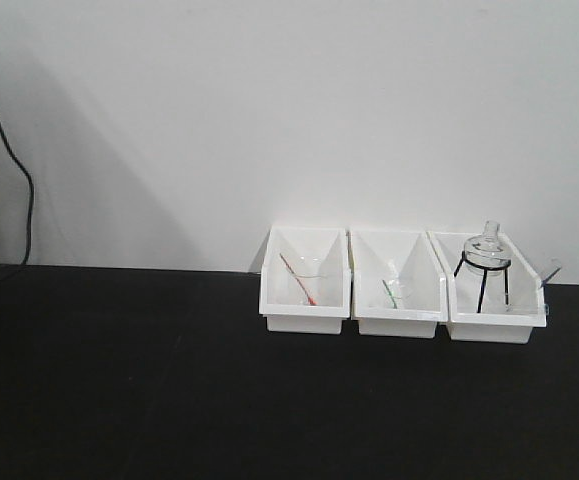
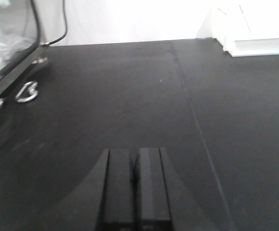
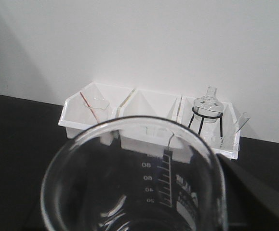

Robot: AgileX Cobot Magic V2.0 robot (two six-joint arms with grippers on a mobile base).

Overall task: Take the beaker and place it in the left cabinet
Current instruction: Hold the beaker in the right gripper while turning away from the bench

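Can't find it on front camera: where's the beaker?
The beaker fills the foreground of the right wrist view, close under that camera, with the three white bins by the wall behind it; the front view misses it.

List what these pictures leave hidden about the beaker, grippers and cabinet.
- Beaker: its base is cut off by the right wrist view's bottom edge.
- Right gripper: its fingers show only in part, against the beaker it holds.
- Left cabinet: appears only in part, at the left edge of the left wrist and front views.
- White bins: the small contents are too small to identify in the front view.
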